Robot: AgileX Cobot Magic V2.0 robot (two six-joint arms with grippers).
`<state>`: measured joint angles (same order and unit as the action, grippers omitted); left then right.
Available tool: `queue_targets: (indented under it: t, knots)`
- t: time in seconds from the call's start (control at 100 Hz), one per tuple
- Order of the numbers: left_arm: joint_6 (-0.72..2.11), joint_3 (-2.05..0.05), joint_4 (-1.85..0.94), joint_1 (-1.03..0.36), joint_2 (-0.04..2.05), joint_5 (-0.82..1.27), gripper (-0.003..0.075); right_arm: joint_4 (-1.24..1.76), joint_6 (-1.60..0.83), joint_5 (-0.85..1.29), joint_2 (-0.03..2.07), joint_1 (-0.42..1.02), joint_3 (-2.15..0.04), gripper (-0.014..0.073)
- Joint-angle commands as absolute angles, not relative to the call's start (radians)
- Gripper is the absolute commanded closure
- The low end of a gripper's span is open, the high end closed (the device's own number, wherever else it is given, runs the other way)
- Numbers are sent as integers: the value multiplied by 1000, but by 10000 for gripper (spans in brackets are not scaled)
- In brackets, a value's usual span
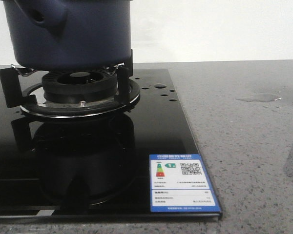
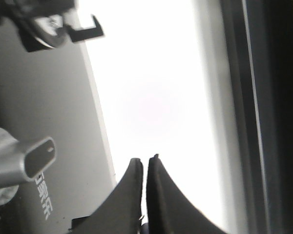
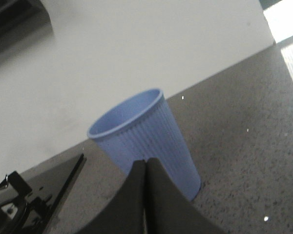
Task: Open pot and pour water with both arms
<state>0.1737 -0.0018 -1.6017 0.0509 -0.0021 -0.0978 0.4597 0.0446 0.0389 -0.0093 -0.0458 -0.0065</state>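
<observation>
- Sitting on the black burner grate [image 1: 19, 87] of the glossy black glass gas hob [image 1: 88, 165], the large round dark navy-blue matte pot [image 1: 73, 34] fills the upper left of the front view; its top is cut off, so whether a lid is on cannot be told.
- The pot looks heavy and rigid, with a matte wall that should not slip much; the stubby side protrusion with a small round hole [image 1: 41, 18] seems the likeliest place to hold it for tilting.
- The pale blue ribbed plastic cup [image 3: 146, 141] stands upright on the speckled grey stone counter [image 3: 244, 146] beside the hob; it looks light, thin and easily tipped or crushed.
- The right gripper [image 3: 145, 168] has its dark fingers pressed together on nothing, just before the cup.
- The left gripper [image 2: 145, 165] is likewise nearly closed and empty, the pot absent from its view.
- A small water puddle [image 1: 259, 98] lies on the counter.
</observation>
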Motion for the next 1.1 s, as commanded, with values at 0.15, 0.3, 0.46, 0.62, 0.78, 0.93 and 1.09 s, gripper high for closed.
queue_targets:
  t: [0.15, 0.3, 0.46, 0.62, 0.78, 0.93, 1.09]
  knots:
    - [179, -109, -1300, 50, 22, 178, 740, 382, 20, 336, 135, -51, -266, 669]
    - [262, -262, -1137, 50, 187, 446, 739, 317, 20, 613, 315, -39, -458, 669]
    - [453, -419, -1132, 13, 419, 686, 739, 373, 20, 896, 485, -29, -609, 669]
    - [622, -541, -1215, -102, 534, 732, 739, 658, -259, 996, 554, -28, -679, 669]
    - [839, -675, -1329, -168, 689, 903, 739, 1027, -631, 996, 554, -28, -690, 669]
    - [1020, -813, -1332, -175, 821, 1010, 739, 1155, -846, 989, 554, -26, -690, 669]
    - [1259, -939, -1332, -189, 907, 1013, 633, 1155, -872, 942, 554, -11, -690, 634]
